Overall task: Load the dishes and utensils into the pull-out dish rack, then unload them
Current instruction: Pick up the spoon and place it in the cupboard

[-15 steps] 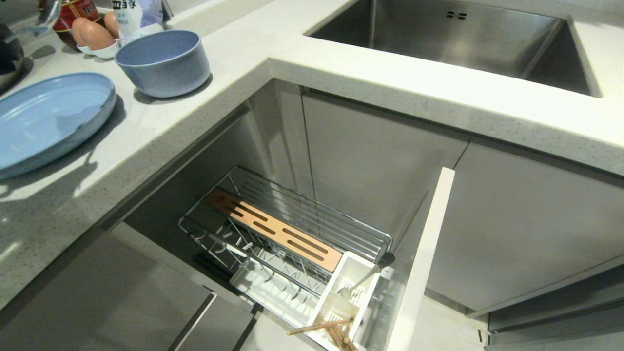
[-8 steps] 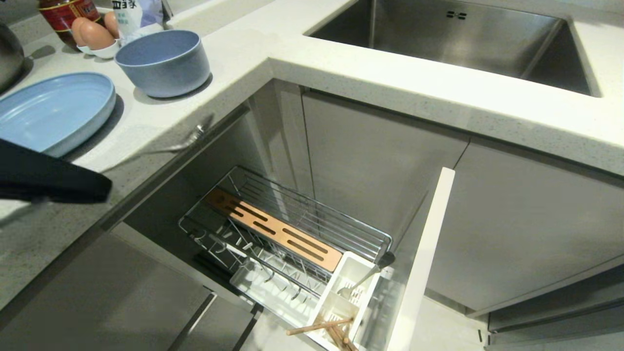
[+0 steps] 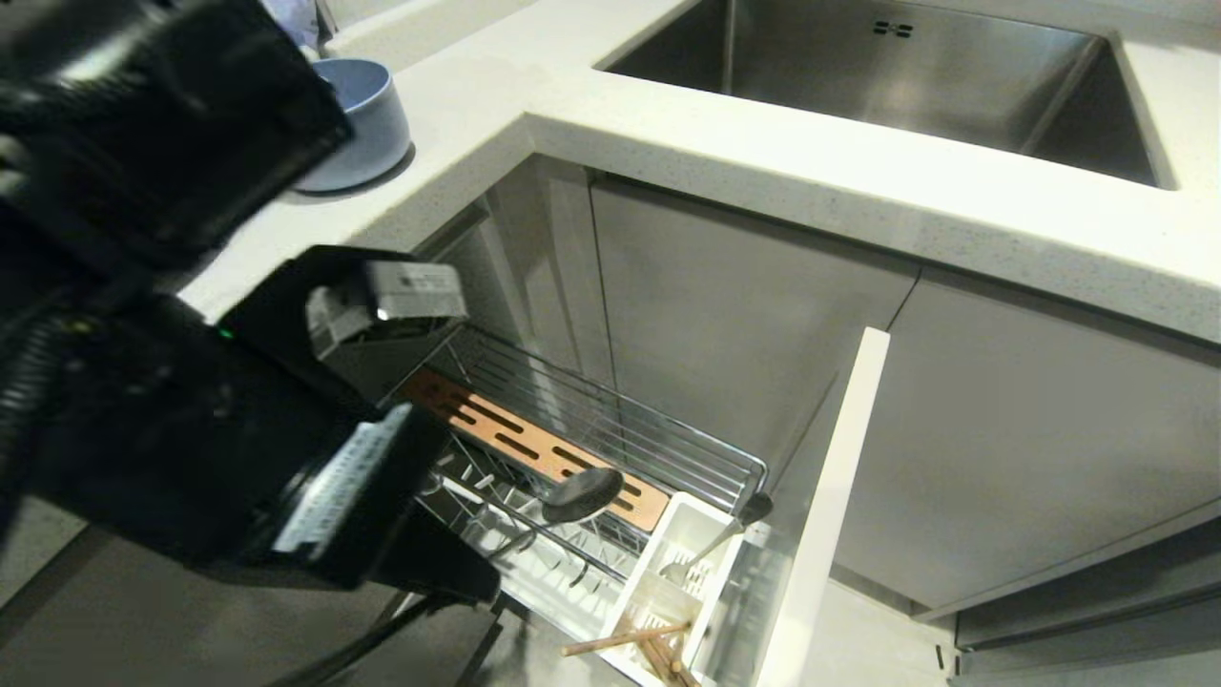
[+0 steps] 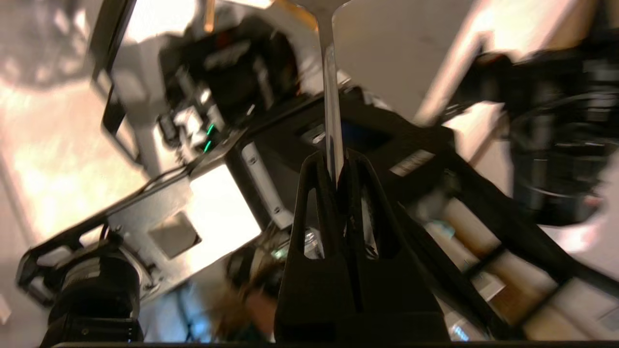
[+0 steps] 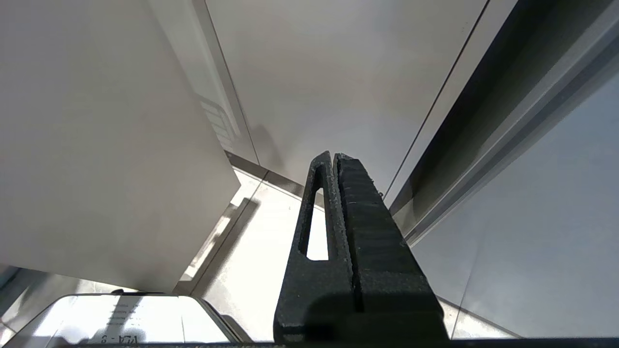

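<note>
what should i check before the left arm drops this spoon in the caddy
1. Left gripper shut on spoon handle: ok.
2. Pull-out dish rack open: ok.
3. Spoon over the utensil caddy: not ok, its bowl hangs over the wooden strip.
4. Room in the caddy: cannot tell; a utensil and chopsticks are already there.
5. Right gripper parked clear, fingers shut: ok.

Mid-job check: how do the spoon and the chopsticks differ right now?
The spoon is silver metal; the chopsticks are light-brown wood. The spoon is pinched by its handle in the left gripper, in the air over the dish rack; the chopsticks rest free in the rack's white caddy, one poking over its edge. Both are long, slim utensils.
</note>
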### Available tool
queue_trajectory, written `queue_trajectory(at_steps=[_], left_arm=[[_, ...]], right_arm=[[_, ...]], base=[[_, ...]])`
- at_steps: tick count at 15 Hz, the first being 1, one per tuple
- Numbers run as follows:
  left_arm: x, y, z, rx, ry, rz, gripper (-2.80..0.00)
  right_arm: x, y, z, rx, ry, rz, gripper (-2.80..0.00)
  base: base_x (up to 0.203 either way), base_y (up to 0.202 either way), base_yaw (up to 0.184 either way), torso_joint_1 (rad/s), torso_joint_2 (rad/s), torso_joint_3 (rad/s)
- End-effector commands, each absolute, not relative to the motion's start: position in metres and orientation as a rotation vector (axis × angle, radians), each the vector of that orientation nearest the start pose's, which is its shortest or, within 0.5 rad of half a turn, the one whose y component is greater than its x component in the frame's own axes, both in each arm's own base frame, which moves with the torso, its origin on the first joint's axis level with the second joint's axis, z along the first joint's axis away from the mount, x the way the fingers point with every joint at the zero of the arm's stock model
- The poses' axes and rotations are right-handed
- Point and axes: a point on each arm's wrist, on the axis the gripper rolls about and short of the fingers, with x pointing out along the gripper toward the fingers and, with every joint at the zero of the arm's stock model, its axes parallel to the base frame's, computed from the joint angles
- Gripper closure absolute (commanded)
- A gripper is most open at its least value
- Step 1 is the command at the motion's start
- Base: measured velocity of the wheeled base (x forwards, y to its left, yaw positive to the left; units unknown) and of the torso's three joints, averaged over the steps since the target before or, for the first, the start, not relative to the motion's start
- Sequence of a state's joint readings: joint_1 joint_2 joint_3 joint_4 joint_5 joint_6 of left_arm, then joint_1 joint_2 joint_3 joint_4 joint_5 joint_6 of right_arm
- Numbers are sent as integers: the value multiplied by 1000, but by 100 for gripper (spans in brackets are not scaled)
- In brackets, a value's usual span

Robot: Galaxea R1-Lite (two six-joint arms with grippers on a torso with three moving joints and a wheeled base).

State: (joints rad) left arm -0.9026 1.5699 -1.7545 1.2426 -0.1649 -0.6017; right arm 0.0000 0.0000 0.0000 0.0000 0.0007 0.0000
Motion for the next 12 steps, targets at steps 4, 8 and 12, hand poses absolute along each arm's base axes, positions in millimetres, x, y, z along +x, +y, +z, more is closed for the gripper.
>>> queue_trajectory(at_steps=[4, 8, 12], left_arm=[[162, -220, 263, 32, 1442, -521, 0], [182, -248, 237, 79, 1496, -495, 0], [197, -265, 222, 105, 1512, -492, 0]], right_arm=[[-23, 0, 75, 0, 0, 2, 0], [-23, 0, 75, 0, 0, 2, 0], [-23, 0, 75, 0, 0, 1, 0]], base=[[0, 0, 0, 0, 0, 0], [0, 0, 0, 0, 0, 0], [0, 0, 0, 0, 0, 0]])
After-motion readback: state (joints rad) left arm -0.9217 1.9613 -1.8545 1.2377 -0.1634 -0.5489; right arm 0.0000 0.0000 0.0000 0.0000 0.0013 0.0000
